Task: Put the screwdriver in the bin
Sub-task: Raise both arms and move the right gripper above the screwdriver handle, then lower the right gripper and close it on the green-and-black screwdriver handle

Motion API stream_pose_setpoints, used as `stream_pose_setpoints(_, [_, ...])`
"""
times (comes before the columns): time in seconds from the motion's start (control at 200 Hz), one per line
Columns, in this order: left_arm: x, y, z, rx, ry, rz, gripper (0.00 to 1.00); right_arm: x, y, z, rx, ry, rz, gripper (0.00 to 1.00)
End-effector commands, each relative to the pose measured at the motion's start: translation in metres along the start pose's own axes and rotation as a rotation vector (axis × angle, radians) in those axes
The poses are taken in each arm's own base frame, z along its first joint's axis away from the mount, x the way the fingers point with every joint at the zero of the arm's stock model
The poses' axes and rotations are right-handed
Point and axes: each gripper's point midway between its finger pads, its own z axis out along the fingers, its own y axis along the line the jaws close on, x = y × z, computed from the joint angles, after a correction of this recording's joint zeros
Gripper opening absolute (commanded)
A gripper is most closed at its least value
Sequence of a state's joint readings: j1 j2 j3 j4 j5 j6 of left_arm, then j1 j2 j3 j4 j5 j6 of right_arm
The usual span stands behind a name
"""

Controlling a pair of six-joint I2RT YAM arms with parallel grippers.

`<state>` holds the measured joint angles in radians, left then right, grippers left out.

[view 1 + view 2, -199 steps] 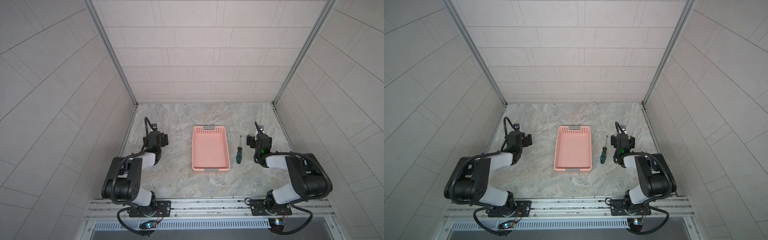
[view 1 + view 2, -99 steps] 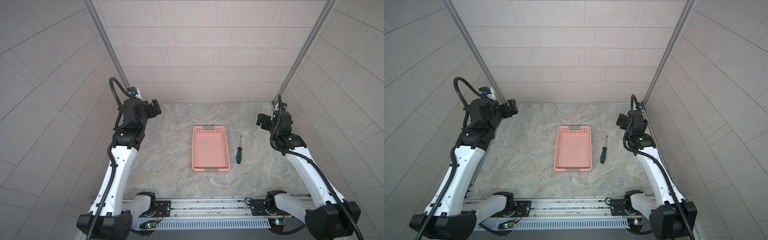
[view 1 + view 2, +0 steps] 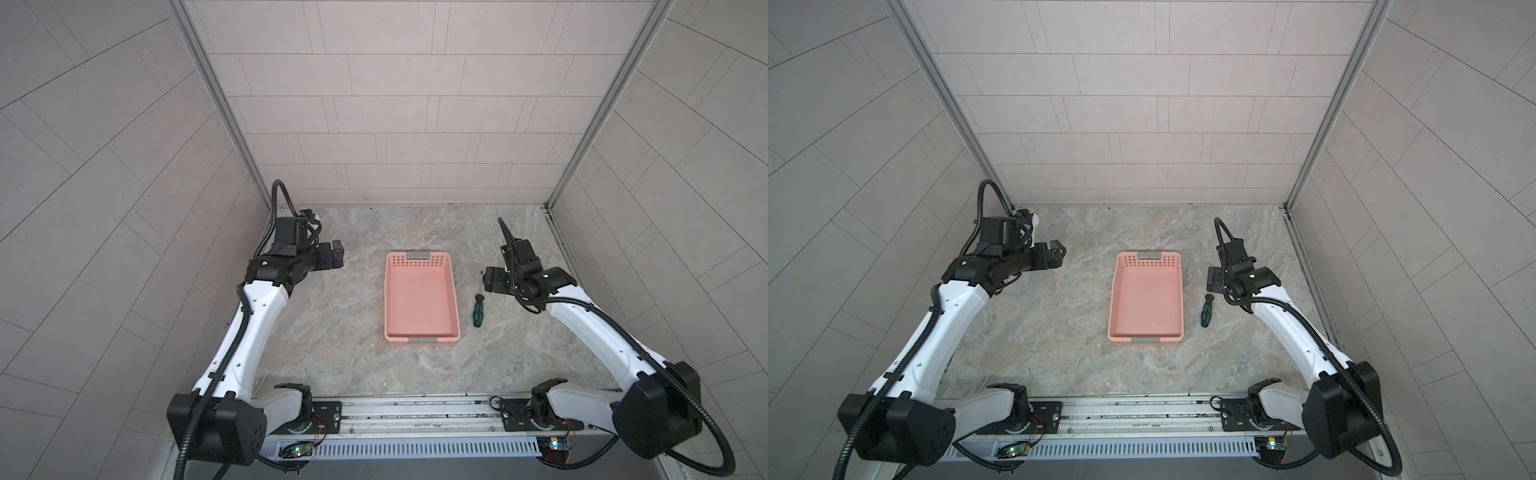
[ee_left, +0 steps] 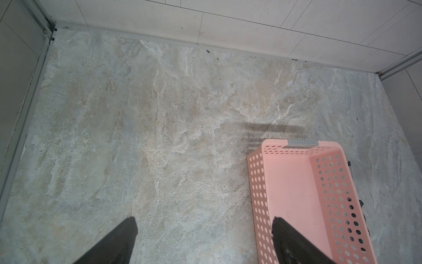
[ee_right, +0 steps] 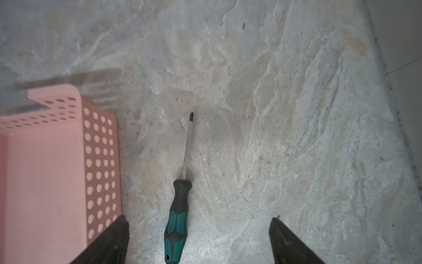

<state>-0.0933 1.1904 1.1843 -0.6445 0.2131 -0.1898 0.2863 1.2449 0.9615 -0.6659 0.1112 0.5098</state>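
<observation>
The screwdriver [image 3: 478, 309] [image 3: 1206, 311] lies flat on the stone floor just right of the bin, green-and-black handle toward the front, thin shaft pointing to the back wall. The salmon-pink bin [image 3: 419, 299] [image 3: 1146, 295] stands in the middle with nothing in it. My right gripper [image 3: 492, 279] [image 3: 1214, 280] hovers over the shaft end, open; in the right wrist view the screwdriver [image 5: 178, 219] lies between the spread fingers of this gripper [image 5: 198, 222], beside the bin [image 5: 45, 171]. My left gripper [image 3: 334, 259] [image 3: 1057, 255] [image 4: 203, 224] hangs open left of the bin [image 4: 294, 187].
Tiled walls close the floor at the back and on both sides, with metal corner posts [image 3: 561, 183]. The right wall's foot [image 5: 388, 91] runs close beside the right gripper. A metal rail [image 3: 415, 411] with both arm bases crosses the front.
Both arms have unfolded from their low rest poses near the front, then dropped and moved inward. The right gripper now hangs over the screwdriver's shaft. Screwdriver and bin have not moved.
</observation>
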Motion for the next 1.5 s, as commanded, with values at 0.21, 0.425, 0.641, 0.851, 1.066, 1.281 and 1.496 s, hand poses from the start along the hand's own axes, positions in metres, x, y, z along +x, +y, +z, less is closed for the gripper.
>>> stream_pose_setpoints(0.21, [-0.004, 0.0, -0.012, -0.014, -0.041, 0.008, 0.98, 0.044, 0.02, 0.036, 0.024, 0.14, 0.015, 0.78])
stream_pose_setpoints(0.425, [-0.004, 0.003, -0.013, -0.031, -0.048, 0.005, 0.98, 0.058, 0.027, 0.056, 0.037, 0.192, 0.006, 0.7])
stream_pose_setpoints(0.641, [-0.004, 0.003, -0.013, -0.032, -0.049, 0.009, 0.98, 0.062, 0.026, 0.067, 0.062, 0.208, -0.003, 0.54])
stream_pose_setpoints(0.851, [-0.001, 0.011, -0.01, -0.072, -0.037, 0.009, 0.98, 0.066, 0.028, 0.079, 0.069, 0.224, 0.0, 0.49])
stream_pose_setpoints(1.066, [-0.001, 0.013, -0.01, -0.084, -0.032, 0.011, 0.98, 0.071, 0.029, 0.089, 0.071, 0.237, 0.002, 0.4])
stream_pose_setpoints(1.281, [-0.003, 0.015, -0.014, -0.097, -0.055, 0.015, 0.98, 0.076, 0.029, 0.096, 0.067, 0.248, 0.03, 0.35])
stream_pose_setpoints(1.496, [0.0, 0.016, -0.01, -0.1, -0.041, 0.016, 0.98, 0.078, 0.026, 0.099, 0.08, 0.242, 0.029, 0.33])
